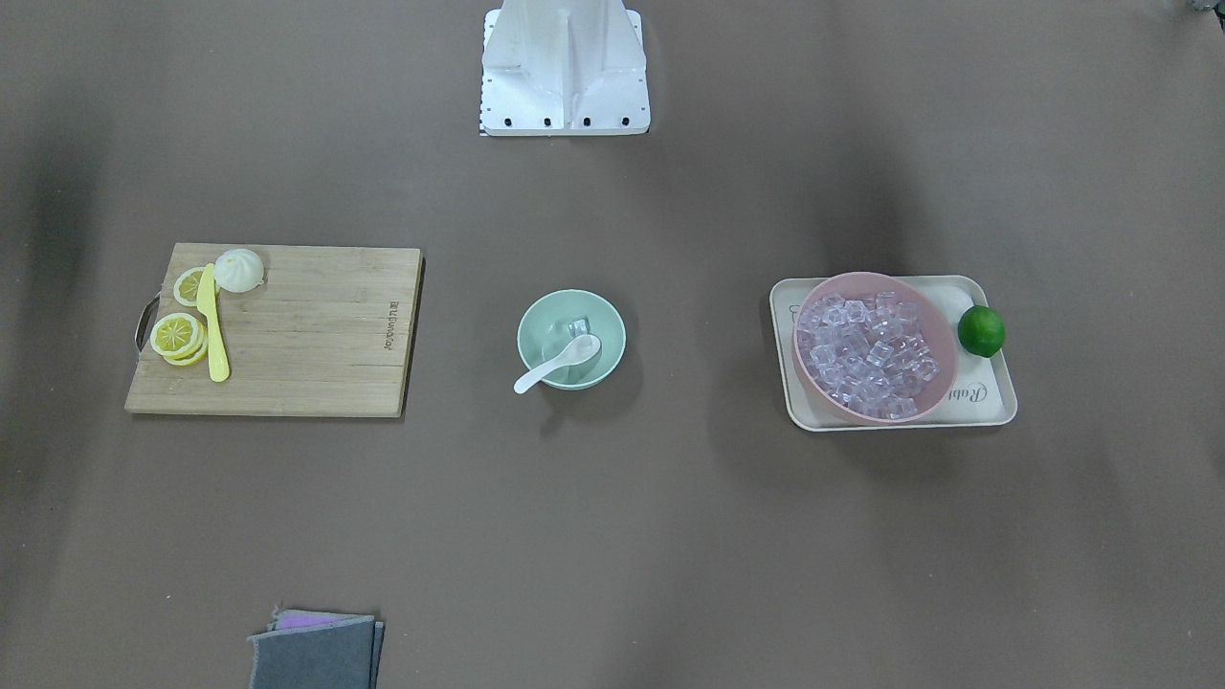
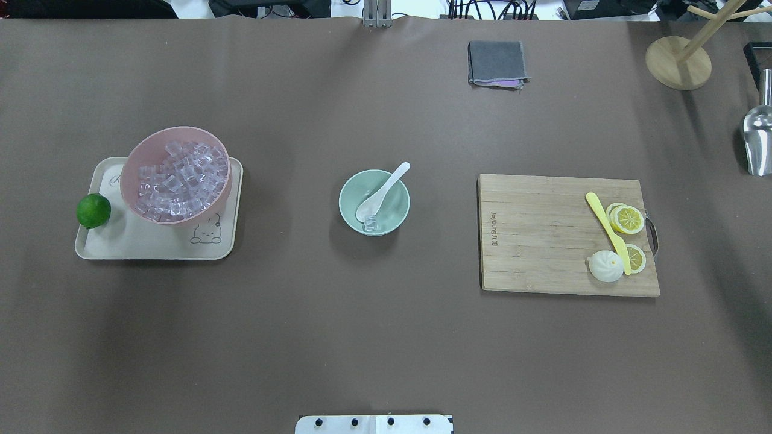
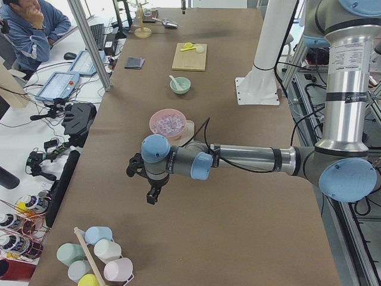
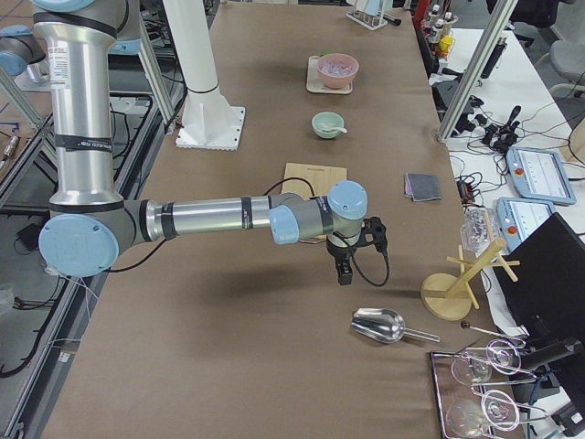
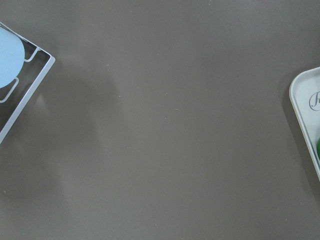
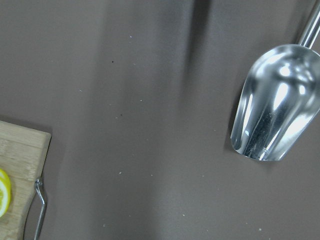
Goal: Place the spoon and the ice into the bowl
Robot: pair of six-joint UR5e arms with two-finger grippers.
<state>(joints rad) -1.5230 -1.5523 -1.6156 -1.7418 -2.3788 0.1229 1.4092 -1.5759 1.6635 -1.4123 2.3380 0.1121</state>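
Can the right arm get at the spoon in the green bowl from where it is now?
Probably yes. Only the low cutting board lies between the right pincer and the bowl. The spoon has its handle out over the rim toward that side, with nothing above it.

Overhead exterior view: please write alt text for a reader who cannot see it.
A mint-green bowl in the middle holds a white spoon and one ice cube. On the left, a pink bowl of ice and a lime sit on a tray; on the right, a cutting board.
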